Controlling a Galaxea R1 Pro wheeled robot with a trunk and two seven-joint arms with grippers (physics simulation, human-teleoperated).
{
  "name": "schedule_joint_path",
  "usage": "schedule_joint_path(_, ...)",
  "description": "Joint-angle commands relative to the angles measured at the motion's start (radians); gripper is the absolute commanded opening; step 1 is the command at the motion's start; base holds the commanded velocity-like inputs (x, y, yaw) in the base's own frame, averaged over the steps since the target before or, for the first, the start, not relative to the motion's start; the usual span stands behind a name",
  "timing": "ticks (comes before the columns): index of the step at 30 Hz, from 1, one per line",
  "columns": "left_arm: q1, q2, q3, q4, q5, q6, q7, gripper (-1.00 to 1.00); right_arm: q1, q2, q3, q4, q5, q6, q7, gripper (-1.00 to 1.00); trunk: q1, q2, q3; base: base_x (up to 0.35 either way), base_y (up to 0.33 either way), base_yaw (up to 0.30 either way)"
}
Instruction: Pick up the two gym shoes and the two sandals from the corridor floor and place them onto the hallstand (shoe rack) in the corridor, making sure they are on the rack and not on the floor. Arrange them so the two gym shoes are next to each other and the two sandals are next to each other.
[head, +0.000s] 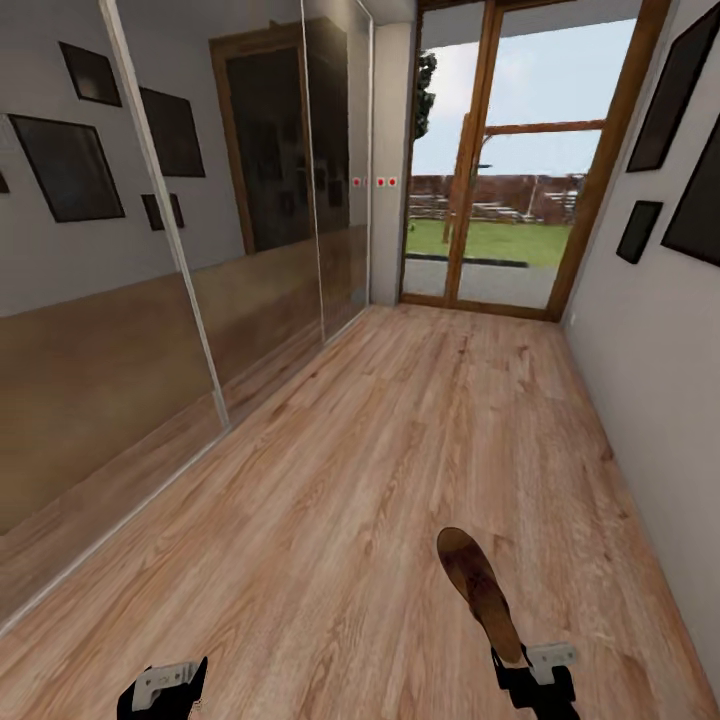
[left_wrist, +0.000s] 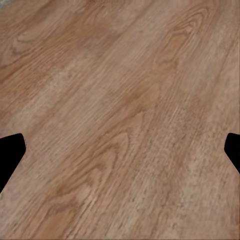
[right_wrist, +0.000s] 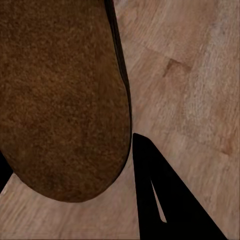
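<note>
- Wood-grain planks of the corridor floor (head: 330, 480) run from the robot's feet to a glazed door with a wooden frame (head: 520, 170) at the far end; grass and sky show through the glass.
- Mirrored sliding panels (head: 150, 300) line the left wall, reflecting dark picture frames; more dark frames (head: 690, 100) hang on the white right wall.
- One sandal (head: 480, 590), dark brown with a suede-like underside, is held off the floor at the lower right of the head view, its long axis pointing away from the robot and tilted up.
- The right end effector (head: 528, 672) is closed on the near end of that sandal; in the right wrist view the brown sole (right_wrist: 60, 100) looms large, with one black finger (right_wrist: 160, 200) just beside its rounded edge.
- The left end effector (head: 165, 692) sits at the lower left of the head view, holding nothing. In the left wrist view its black fingertips (left_wrist: 10, 155) stand wide apart at the picture's two edges, with bare floor planks (left_wrist: 120, 115) between them.
</note>
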Motion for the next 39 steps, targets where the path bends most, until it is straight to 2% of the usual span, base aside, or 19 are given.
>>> schedule_joint_path(1, -0.002, -0.001, 0.008, 0.001, -0.001, -0.002, -0.010, 1.00, 0.000, 0.000, -0.009, 0.000, 0.003, -0.003, 0.005, -1.00, 0.000, 0.000, 0.000, 0.339, 0.000, 0.259)
schedule_joint_path(22, -0.001, -0.001, 0.009, 0.001, -0.001, -0.002, -0.010, 1.00, 0.000, 0.000, -0.009, 0.000, 0.003, -0.003, 0.005, -1.00, 0.000, 0.000, 0.013, 0.339, -0.004, 0.259)
schedule_joint_path(39, -0.001, -0.001, 0.008, 0.001, -0.001, -0.002, -0.010, 1.00, 0.000, 0.003, -0.009, 0.000, 0.002, -0.003, 0.005, -1.00, 0.000, 0.000, 0.020, 0.286, -0.154, 0.265)
